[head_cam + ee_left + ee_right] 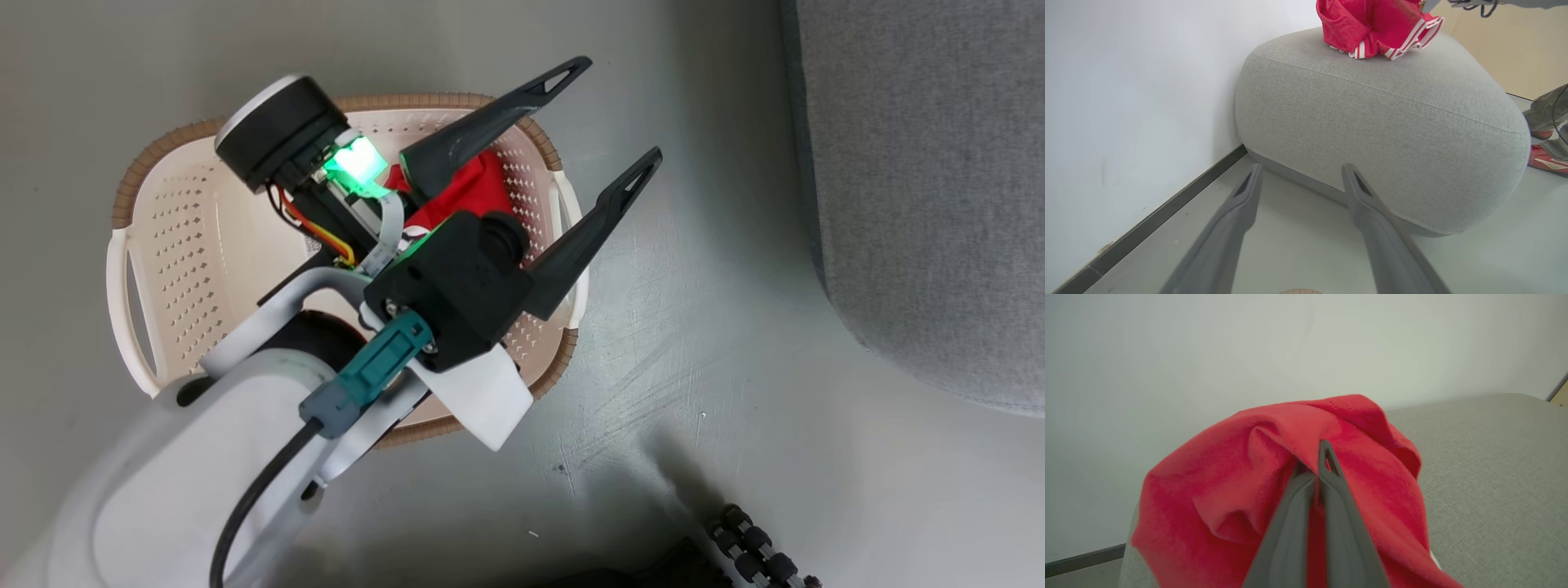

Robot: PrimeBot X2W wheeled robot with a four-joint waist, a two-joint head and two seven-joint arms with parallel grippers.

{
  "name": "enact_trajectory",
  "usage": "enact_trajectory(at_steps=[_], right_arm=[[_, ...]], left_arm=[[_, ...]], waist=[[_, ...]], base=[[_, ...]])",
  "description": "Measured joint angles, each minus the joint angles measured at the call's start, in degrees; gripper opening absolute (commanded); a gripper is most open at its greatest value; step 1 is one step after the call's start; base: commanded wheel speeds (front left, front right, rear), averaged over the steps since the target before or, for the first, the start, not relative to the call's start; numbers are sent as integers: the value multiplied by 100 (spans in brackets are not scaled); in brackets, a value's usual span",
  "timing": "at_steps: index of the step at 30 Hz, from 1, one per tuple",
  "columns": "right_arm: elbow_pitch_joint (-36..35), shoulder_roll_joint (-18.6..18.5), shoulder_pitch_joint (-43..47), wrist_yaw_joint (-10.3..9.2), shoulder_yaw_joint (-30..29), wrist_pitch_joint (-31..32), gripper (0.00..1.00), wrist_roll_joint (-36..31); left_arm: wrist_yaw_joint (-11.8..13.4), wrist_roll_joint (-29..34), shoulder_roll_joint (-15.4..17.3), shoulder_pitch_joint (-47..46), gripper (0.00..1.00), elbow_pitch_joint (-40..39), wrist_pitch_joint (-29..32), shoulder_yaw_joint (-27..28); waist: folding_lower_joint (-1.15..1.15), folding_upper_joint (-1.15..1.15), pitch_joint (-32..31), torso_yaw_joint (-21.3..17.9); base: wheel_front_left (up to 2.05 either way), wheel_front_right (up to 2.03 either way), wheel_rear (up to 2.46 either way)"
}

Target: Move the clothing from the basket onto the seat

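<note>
setting this bright red soft sports garment with white stripe trim (1216, 477) down well on the large grey woven-fabric sofa seat (1486, 457) is, i judge, the step in hand. i should lower until the cloth's weight lies on the cushion top, in from the rounded edge so it cannot slide off, and only then part my fingers and lift straight up so that they do not drag the fabric back. my right gripper (1314, 457) has its two dark fingers pressed together, pinching a fold of that garment. in the left wrist view its lower folds seem to rest on top of the seat. my left gripper (620, 109) stands wide apart and holds nothing. it hangs above the cream plastic oval laundry basket (188, 237), tips reaching past the brown rim toward the pale grey floor (735, 367). a second red garment (473, 188) lies in the basket beneath it, ready for that hand.
</note>
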Motion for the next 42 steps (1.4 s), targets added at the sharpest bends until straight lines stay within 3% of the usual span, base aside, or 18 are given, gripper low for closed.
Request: enact_trajectory(at_steps=[3,4,5,8,9,10,13,28,42], right_arm=[[113,31,-47,0,-4,0,0,0],[145,69,-75,0,2,0,11,-1],[156,92,-92,0,8,0,30,-3],[167,129,-96,0,10,0,53,-46],[167,138,-94,0,8,0,83,-65],[168,144,-90,0,11,0,91,-86],[159,166,-80,0,25,0,100,-153],[-258,308,486,0,86,0,100,-450],[-1028,820,631,0,1323,0,100,-747]], left_arm=[[-2,23,19,-73,100,55,-27,-1],[-2,41,48,-73,100,82,-59,4],[-2,43,68,-73,100,97,-73,4],[-3,43,99,-73,100,156,-125,9],[-3,43,100,-73,100,169,-130,11],[-3,43,99,-73,100,182,-160,13],[-3,44,108,-73,100,230,-252,45],[88,119,145,-55,100,430,-768,330],[592,-109,46,661,100,677,-1605,927]], waist=[[0,0,37,25],[0,0,37,21],[0,0,36,16],[0,0,20,-3],[0,0,12,-11],[0,0,4,-17],[0,0,-32,-36],[0,0,-424,-47],[0,0,-1046,228]], base=[[0,0,0],[0,0,0],[0,0,0],[0,0,0],[0,0,0],[0,0,0],[0,0,0],[0,0,0],[0,0,0]])
